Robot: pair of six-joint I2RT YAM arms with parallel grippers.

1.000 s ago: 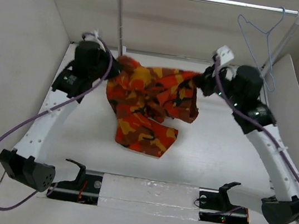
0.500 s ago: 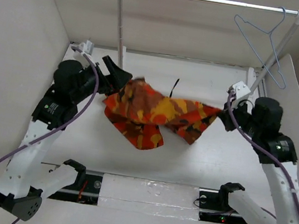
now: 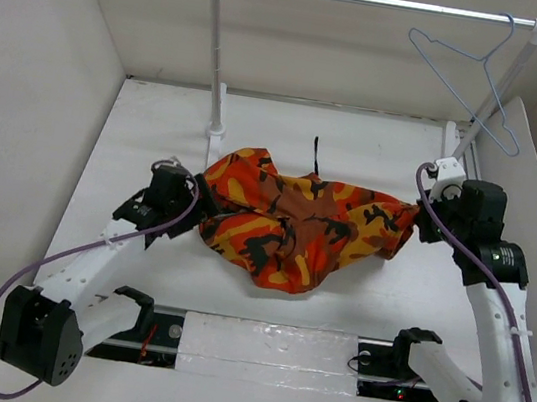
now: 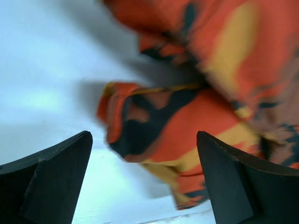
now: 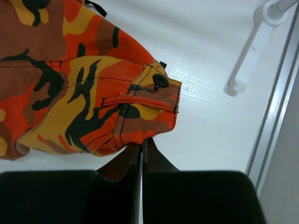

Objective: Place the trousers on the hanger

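While the right fingers (image 5: 122,164) pinch a waistband corner of the trousers (image 3: 295,227), just below its black button (image 5: 160,80), the left fingers (image 4: 53,175) stand spread wide with nothing between them. The bunched cloth lies on the white surface (image 3: 357,149) between both arms. In the blurred left wrist view, a fold seems to sit just ahead of the spread tips. The hanger (image 3: 483,61) hangs from the rail (image 3: 379,0), at its right end.
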